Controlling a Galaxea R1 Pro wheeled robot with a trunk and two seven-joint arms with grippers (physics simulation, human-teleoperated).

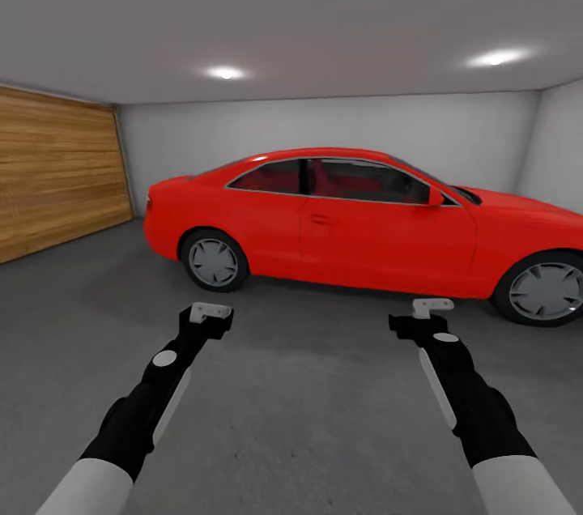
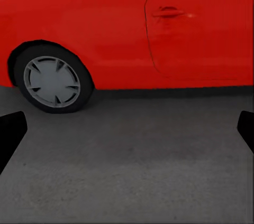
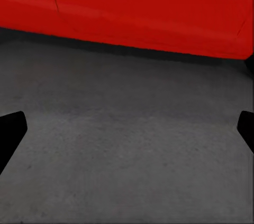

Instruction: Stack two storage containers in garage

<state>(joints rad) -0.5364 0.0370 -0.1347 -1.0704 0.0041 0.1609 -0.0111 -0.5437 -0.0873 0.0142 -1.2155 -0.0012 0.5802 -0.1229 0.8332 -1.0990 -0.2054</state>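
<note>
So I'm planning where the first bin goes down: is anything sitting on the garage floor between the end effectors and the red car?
Nothing visible does. The grey concrete floor runs bare from the open left end effector and open right end effector up to the red car. Both are empty-handed.

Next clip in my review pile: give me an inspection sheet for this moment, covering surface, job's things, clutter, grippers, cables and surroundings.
Surface: rough dark grey concrete floor of the garage, lying bare between the two arms.
Job's things: nothing seen; no orange-red container in the pictures.
Clutter: nothing seen.
Grippers: left gripper open and empty, held out over the floor; right gripper open and empty, likewise. In both wrist views the dark fingertips stand wide apart with nothing between them.
Cables: nothing seen.
Surroundings: red car parked side-on ahead; wooden panel door at the left; white walls; two ceiling lights.
</note>
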